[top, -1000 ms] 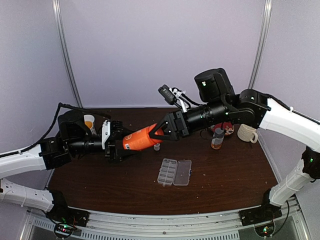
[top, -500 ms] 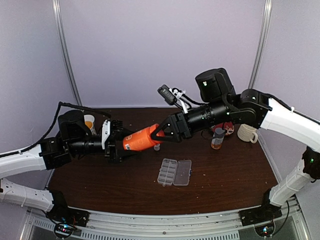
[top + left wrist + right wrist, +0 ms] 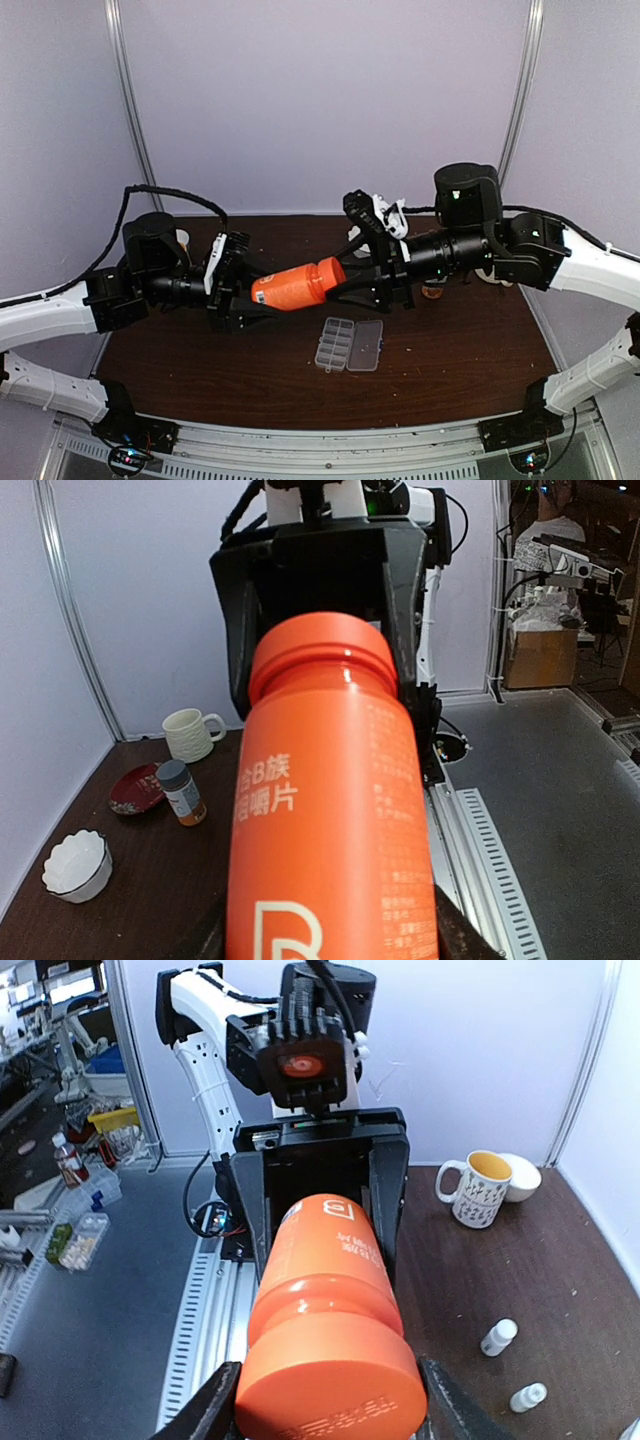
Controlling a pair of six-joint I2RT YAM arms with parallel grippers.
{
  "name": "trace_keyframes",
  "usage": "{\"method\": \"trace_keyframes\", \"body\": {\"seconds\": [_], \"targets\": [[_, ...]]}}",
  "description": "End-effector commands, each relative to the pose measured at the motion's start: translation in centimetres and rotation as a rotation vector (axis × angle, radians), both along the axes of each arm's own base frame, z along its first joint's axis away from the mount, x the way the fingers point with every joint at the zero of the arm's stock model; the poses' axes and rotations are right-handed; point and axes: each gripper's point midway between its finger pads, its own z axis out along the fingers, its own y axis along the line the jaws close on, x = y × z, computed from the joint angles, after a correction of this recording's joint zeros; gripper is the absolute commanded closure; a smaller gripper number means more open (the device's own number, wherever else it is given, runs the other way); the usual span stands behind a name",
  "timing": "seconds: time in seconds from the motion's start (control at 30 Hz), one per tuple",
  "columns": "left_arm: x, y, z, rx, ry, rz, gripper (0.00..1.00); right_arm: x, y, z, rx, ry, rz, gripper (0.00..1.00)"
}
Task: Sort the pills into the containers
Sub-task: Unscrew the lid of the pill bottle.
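An orange bottle (image 3: pixel 296 284) hangs level above the table, held from both ends. My left gripper (image 3: pixel 250 290) is shut on its base end, and the bottle body (image 3: pixel 330 810) fills the left wrist view between the fingers. My right gripper (image 3: pixel 345 280) is shut on the cap end (image 3: pixel 330 1390), one finger pressed to each side of the cap. The containers are the cells of a clear organiser box (image 3: pixel 349 344) that lies with its lid open on the table below the bottle. No pills show in any view.
A patterned mug (image 3: pixel 473 1188) and a white bowl (image 3: pixel 520 1175) stand behind the left arm, with two tiny white bottles (image 3: pixel 498 1336) nearer. On the right side are a white mug (image 3: pixel 190 734), a red saucer (image 3: pixel 135 788), an amber jar (image 3: pixel 182 792) and a scalloped bowl (image 3: pixel 75 863).
The right gripper's jaws have closed onto the cap. The right wrist has turned, and the bottle with both grippers has shifted a little to the right.
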Motion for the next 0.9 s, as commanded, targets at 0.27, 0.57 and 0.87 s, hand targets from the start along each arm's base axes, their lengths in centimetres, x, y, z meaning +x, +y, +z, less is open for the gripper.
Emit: {"method": "trace_keyframes", "body": {"seconds": [0.27,0.57,0.87], "targets": [[-1.0,0.2,0.4,-0.005,0.033,-0.058,0.80,1.6,-1.5,2.3,0.051,-0.571,0.007,0.90],[1.1,0.2,-2.8,0.082,0.068,0.061,0.90,2.1,-4.3,-1.6,-0.003,-0.435,-0.115,0.89],[2.8,-0.4,-4.9,0.150,0.092,0.125,1.00,5.3,-9.0,-10.7,-0.252,0.018,-0.491,0.85]]}}
